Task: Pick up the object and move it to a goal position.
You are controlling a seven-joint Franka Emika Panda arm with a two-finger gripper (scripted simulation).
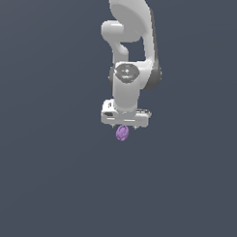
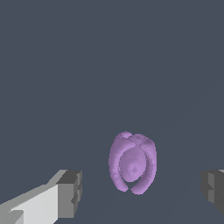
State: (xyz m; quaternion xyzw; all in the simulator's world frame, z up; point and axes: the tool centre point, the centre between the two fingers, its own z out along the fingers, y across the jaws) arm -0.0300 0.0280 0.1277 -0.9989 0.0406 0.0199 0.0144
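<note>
My gripper (image 1: 123,125) hangs directly over the object (image 1: 122,133), fingers spread wide. In the wrist view the purple lump (image 2: 132,163) sits between my two grey pads (image 2: 70,194), touching neither, with clear gaps on both sides. Only flat dark surface (image 1: 45,185) surrounds it; nothing blocks my fingers.
</note>
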